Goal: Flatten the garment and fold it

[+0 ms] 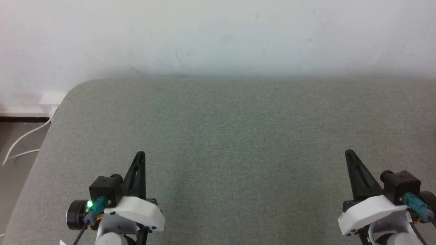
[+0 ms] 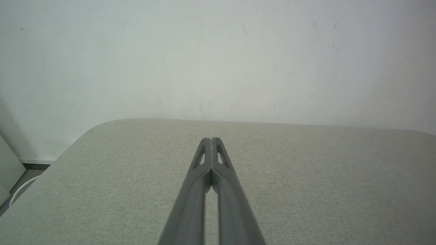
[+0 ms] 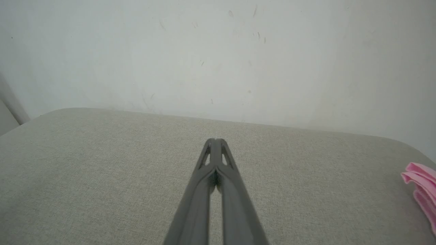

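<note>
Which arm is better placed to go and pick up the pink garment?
Right, probably: the garment lies on the table off to the right of the shut right gripper, in its wrist view.

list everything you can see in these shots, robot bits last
garment: one, light pink, bunched at the right edge of the right wrist view, by the padded surface's rounded corner, partly cut off
padded surface: one, grey-green cloth, spans the work area
wall: one, white with scuffs, behind the surface
cable: one, white, on the floor at the far left
wall box: one, white, low on the wall above the cable
left end effector: one, dark fingers, shut, lower left over the surface
right end effector: one, dark fingers, shut, lower right over the surface
</note>
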Motion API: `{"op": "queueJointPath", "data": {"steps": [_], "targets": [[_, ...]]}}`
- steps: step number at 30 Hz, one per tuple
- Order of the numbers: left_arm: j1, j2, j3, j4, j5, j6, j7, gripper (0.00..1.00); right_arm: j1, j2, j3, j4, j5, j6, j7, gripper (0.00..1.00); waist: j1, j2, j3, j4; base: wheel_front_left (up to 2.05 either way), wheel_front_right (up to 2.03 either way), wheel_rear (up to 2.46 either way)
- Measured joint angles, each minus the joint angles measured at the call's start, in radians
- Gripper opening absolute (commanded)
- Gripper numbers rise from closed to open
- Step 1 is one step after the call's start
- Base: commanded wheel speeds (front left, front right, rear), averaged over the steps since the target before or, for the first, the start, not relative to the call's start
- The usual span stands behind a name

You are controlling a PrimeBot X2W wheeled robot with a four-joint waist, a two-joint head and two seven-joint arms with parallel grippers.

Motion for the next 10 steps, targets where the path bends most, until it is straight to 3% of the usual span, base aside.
{"op": "queueJointPath", "data": {"steps": [10], "targets": [[0.004, 0.0, 0.006, -0.017, 0.018, 0.002, 0.019, 0.0, 0.0, 0.0, 0.006, -0.002, -0.009, 0.0, 0.016, 0.0, 0.0, 0.0, -0.001, -0.001, 0.0, 0.0, 0.0]]}}
